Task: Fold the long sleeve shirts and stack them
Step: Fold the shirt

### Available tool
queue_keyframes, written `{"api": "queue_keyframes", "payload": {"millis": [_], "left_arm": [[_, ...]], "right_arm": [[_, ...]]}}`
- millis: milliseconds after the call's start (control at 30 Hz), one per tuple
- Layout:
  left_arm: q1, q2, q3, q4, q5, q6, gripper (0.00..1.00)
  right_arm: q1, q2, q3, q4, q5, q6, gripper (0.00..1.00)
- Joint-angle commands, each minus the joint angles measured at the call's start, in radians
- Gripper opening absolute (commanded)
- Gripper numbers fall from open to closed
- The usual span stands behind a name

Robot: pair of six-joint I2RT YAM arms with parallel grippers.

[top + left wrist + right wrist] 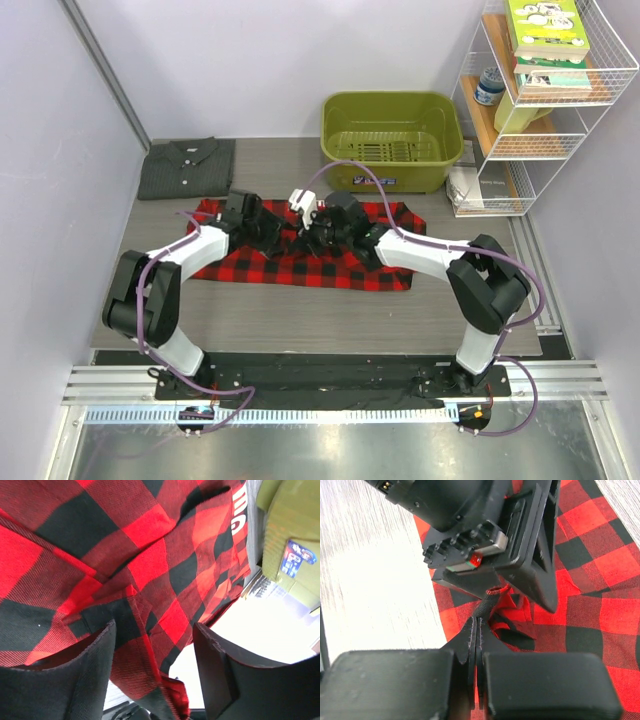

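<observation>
The red-and-black plaid shirt (300,262) lies spread across the middle of the table. The dark grey shirt (187,167) lies folded at the back left. My two grippers meet over the plaid shirt's far middle part. My right gripper (318,240) is shut on a pinched-up fold of plaid fabric (496,600), with the fingertips (470,635) pressed together. My left gripper (272,235) is open just to the left of it, and a loose plaid fabric edge (145,665) hangs between its fingers (75,680). In the right wrist view the left gripper's body (485,535) fills the top.
A green plastic basin (390,140) stands behind the plaid shirt and also shows in the left wrist view (295,535). A white wire shelf (545,90) with books stands at the back right, with papers (470,185) at its foot. A wall borders the left side.
</observation>
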Motion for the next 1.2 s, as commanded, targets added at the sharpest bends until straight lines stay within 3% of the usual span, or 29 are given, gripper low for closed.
{"api": "queue_keyframes", "payload": {"millis": [0, 33, 100, 133, 167, 267, 333, 367, 400, 667, 867, 1033, 1167], "left_arm": [[-0.020, -0.045, 0.004, 0.021, 0.009, 0.008, 0.54], [-0.021, -0.049, -0.001, 0.023, 0.009, 0.008, 0.48], [-0.020, -0.066, 0.004, 0.035, 0.008, 0.043, 0.25], [-0.020, -0.075, 0.012, 0.040, 0.009, 0.063, 0.05], [-0.020, -0.083, 0.016, 0.055, 0.022, 0.104, 0.00], [-0.020, -0.130, 0.042, 0.049, 0.019, 0.248, 0.00], [-0.020, -0.181, 0.047, 0.054, 0.031, 0.351, 0.00], [-0.020, -0.201, 0.044, 0.061, 0.039, 0.471, 0.00], [-0.020, -0.236, 0.041, 0.060, 0.034, 0.518, 0.00], [-0.018, -0.400, -0.024, -0.035, 0.057, 1.046, 0.00], [0.083, -0.401, -0.045, -0.095, 0.101, 1.281, 0.00], [0.207, -0.342, -0.045, -0.003, 0.248, 1.327, 0.00], [0.241, -0.322, -0.067, 0.080, 0.325, 1.449, 0.00]], "right_arm": [[0.014, -0.055, -0.008, 0.047, 0.030, -0.094, 0.01], [0.018, -0.058, -0.009, 0.047, 0.032, -0.105, 0.01], [0.018, -0.066, -0.011, 0.041, 0.041, -0.113, 0.01], [0.018, -0.073, -0.012, 0.041, 0.044, -0.114, 0.02], [0.020, -0.079, -0.015, 0.032, 0.046, -0.116, 0.03], [0.015, -0.102, -0.024, 0.017, 0.062, -0.108, 0.13], [0.008, -0.122, -0.031, -0.014, 0.079, -0.094, 0.25], [0.002, -0.151, -0.037, -0.023, 0.079, -0.090, 0.32], [-0.004, -0.165, -0.044, -0.032, 0.088, -0.087, 0.52], [-0.125, -0.274, -0.078, -0.216, 0.116, -0.048, 0.89], [-0.258, -0.216, -0.067, -0.311, 0.067, -0.025, 0.89], [-0.290, -0.156, -0.057, -0.325, 0.076, -0.042, 0.85], [-0.299, -0.129, -0.046, -0.324, 0.082, -0.035, 0.81]]}}
